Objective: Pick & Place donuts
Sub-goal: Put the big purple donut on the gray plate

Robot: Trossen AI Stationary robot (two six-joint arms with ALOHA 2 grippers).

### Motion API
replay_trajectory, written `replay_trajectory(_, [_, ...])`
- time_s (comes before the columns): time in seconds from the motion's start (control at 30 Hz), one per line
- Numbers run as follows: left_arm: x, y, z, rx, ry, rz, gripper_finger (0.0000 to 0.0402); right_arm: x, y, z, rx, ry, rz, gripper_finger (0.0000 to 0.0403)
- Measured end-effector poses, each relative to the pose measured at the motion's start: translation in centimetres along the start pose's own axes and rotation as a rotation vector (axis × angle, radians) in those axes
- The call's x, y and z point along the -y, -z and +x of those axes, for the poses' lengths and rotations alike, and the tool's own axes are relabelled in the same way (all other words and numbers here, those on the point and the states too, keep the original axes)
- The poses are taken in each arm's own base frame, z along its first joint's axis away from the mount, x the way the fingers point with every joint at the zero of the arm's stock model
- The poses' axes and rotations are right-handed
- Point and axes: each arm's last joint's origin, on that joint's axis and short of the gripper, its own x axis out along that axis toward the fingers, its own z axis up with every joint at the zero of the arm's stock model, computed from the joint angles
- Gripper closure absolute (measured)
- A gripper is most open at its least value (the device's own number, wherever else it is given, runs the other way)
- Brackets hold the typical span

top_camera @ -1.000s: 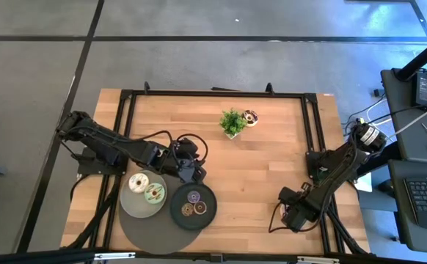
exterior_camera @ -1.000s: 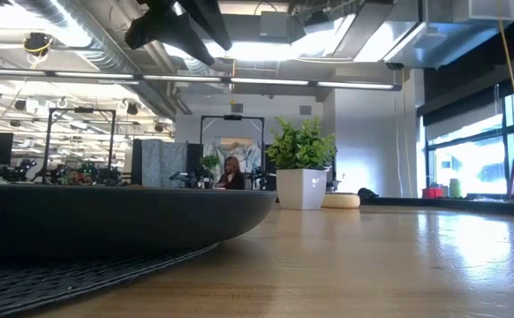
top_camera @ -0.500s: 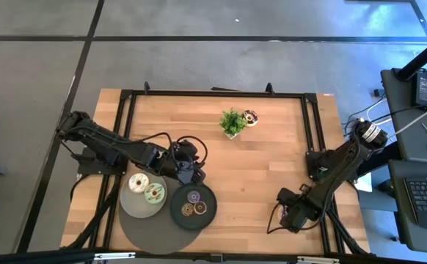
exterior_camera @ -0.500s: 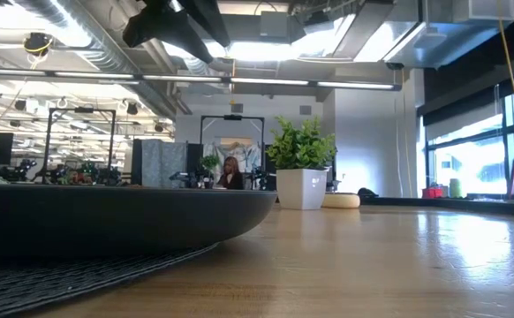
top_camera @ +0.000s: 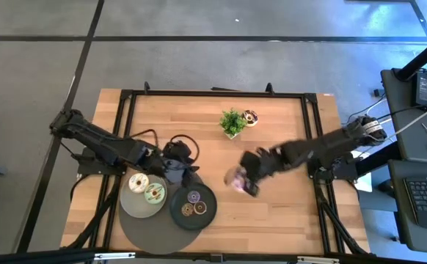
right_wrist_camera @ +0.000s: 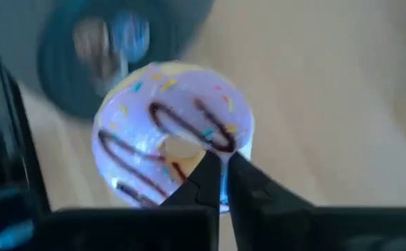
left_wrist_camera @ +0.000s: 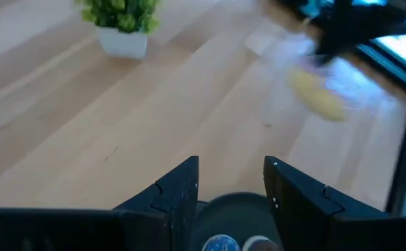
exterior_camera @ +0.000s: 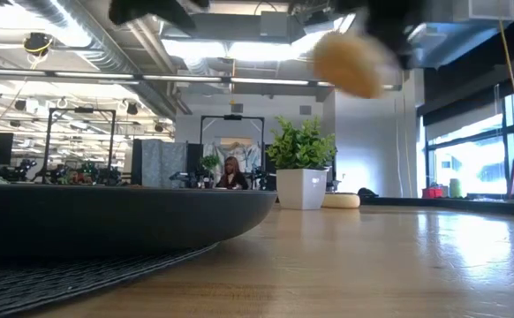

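Observation:
My right gripper hangs over the table's middle, shut on a pink donut with dark stripes, which also shows blurred in the low view. My left gripper stands open over the far rim of the dark plate, with nothing between its fingers. That plate holds a tiny purple donut and two tiny brown ones. A cream donut and a green donut lie flat on the grey plate. A chocolate donut lies beside the plant. My right gripper has the pink donut by one side of its ring, next to the hole. The two fingers lie close together on it and hide the contact itself. They slant down from the table's right. The donut is lifted clear, iced face up.
Both plates sit on a round grey mat at the near left. The small potted plant stands at the far middle. Black frame rails run along the table's sides. Bare wood lies between the plates and the right rail.
My right gripper has swung fast from the table's near right corner toward the middle and risen, turning as it went; it now carries the pink donut clear of the table. My left gripper has drawn back a little toward the table's left edge.

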Motion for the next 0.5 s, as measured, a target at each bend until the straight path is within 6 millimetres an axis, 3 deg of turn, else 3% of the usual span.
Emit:
replay_trajectory(0.1, [0.1,-0.1,-2.4,0.061,0.051,-0.022,0.0245,2.3,-2.7,1.1,0.064,0.014,-0.012,0.0388])
replay_trajectory(0.23, [0.3,0.2,-5.3,0.135,0.118,-0.041,0.0245,4.9,-5.2,3.9,0.064,-0.019,0.003,0.0387])
replay_trajectory(0.37, [0.5,0.6,-6.9,0.215,0.121,-0.035,0.0245,5.8,-7.6,6.4,0.016,-0.051,-0.011,0.0387])
replay_trajectory(0.5, [0.8,1.2,-7.3,0.240,0.114,-0.018,0.0245,5.2,-10.5,8.4,0.004,-0.086,-0.058,0.0387])
